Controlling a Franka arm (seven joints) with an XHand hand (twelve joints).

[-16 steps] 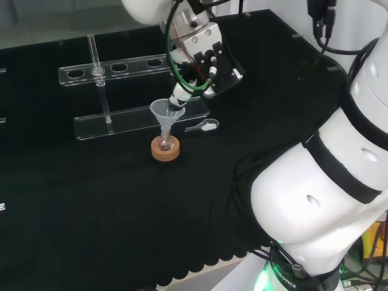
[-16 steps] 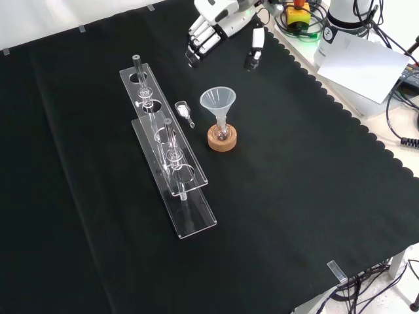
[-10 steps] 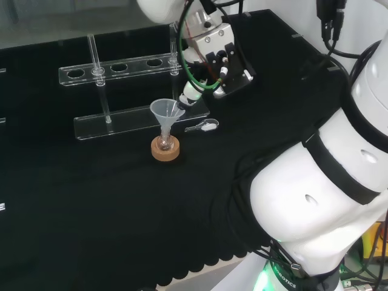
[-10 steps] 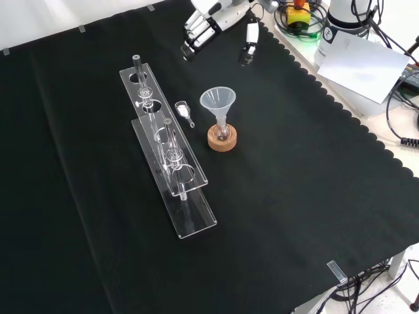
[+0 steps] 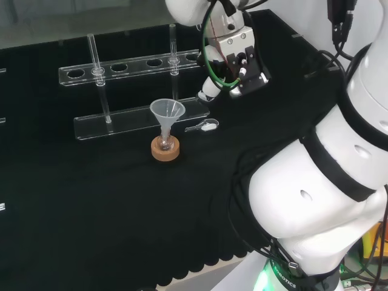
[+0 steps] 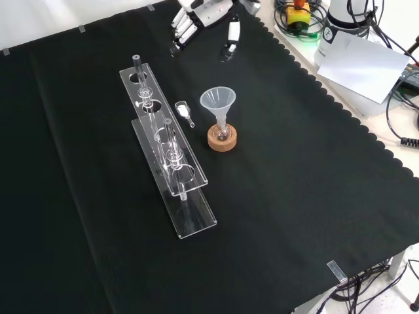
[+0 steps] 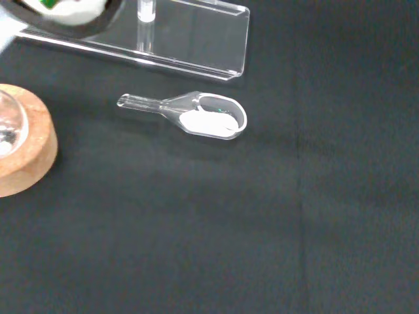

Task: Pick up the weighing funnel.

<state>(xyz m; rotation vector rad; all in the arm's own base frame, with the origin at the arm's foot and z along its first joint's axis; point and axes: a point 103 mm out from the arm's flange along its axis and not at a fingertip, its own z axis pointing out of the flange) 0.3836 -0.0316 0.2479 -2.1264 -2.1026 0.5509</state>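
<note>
Weighing funnel (image 7: 203,119) flat on counter (image 6: 294,196), hand (image 6: 204,10) well apart, fingers (image 6: 179,28) released. Come down over bowl, pinch sides, lift level imo.

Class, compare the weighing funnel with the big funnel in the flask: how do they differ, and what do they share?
The weighing funnel lies flat on the cloth; the funnel stands mouth up, its stem in a flask on a cork ring. The weighing funnel is far smaller than the funnel. The weighing funnel is scoop-shaped; the funnel is a cone. Both are clear and have stems.
</note>
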